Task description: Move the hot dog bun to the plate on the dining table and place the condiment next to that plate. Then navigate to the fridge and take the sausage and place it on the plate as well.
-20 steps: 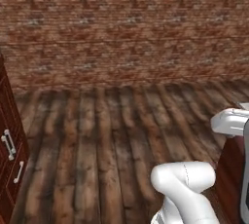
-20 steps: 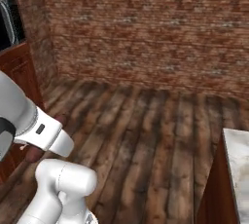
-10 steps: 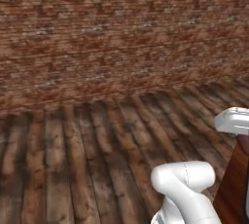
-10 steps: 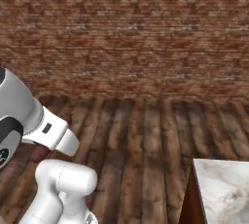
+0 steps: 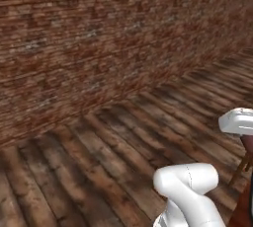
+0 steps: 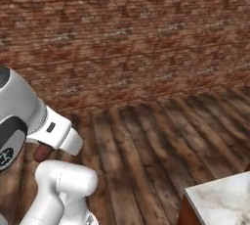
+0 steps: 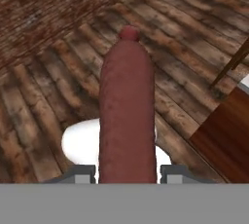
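Plank floor (image 5: 123, 147) — marble dining table (image 6: 219, 202) corner

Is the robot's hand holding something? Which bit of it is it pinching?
Yes. The gripper holds a thick dark red-brown sausage, pinched around its middle between its fingers; an end sticks out on either side.

My base has swung round since a second ago, so both base views have shifted as a whole; the dark wood cabinet with its drawer handles that stood at the left edge of the left base view has gone out of frame; the dark appliance and room corner at the top left of the right base view have gone too; the brick wall (image 6: 136, 38) now faces me nearly flat in the right base view and runs off at a slant in the left base view; the marble corner of the dining table (image 6: 222, 199) has slid from the right edge towards the lower middle of the right base view.
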Available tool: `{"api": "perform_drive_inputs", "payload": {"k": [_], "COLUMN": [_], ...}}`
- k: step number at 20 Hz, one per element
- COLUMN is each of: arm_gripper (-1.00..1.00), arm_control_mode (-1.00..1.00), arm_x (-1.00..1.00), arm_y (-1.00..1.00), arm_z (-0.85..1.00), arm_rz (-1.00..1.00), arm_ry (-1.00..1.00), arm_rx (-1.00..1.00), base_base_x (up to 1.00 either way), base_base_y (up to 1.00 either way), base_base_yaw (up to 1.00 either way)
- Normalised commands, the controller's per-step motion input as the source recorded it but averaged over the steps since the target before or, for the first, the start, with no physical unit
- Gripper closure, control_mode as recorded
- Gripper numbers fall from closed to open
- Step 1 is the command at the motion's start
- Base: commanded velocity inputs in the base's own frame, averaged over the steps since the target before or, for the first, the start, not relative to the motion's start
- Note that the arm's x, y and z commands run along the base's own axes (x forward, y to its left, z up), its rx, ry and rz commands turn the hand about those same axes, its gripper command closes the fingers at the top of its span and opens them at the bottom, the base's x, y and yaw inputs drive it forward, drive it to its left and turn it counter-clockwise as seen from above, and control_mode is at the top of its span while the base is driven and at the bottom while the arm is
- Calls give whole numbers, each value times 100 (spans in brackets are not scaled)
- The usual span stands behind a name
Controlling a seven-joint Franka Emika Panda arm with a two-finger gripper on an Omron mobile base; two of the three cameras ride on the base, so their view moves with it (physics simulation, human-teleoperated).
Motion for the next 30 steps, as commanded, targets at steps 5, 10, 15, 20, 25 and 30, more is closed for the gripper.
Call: {"api": "perform_drive_inputs", "payload": {"k": [5, 10, 15, 20, 25, 30], "arm_gripper": [100, 100, 100, 100, 100, 100], "arm_control_mode": [100, 100, 100, 100, 100, 100], "arm_x": [0, 0, 0, 0, 0, 0], "arm_y": [0, 0, 0, 0, 0, 0], "arm_z": [0, 0, 0, 0, 0, 0], "arm_rz": [0, 0, 0, 0, 0, 0], "arm_ry": [0, 0, 0, 0, 0, 0], "arm_rx": [0, 0, 0, 0, 0, 0], "base_base_x": [96, 100, 100, 100, 100, 100], "base_base_y": [51, 73, 66, 56, 47, 31], "base_base_yaw": [-66, -61, -56, -51, -44, -41]}}
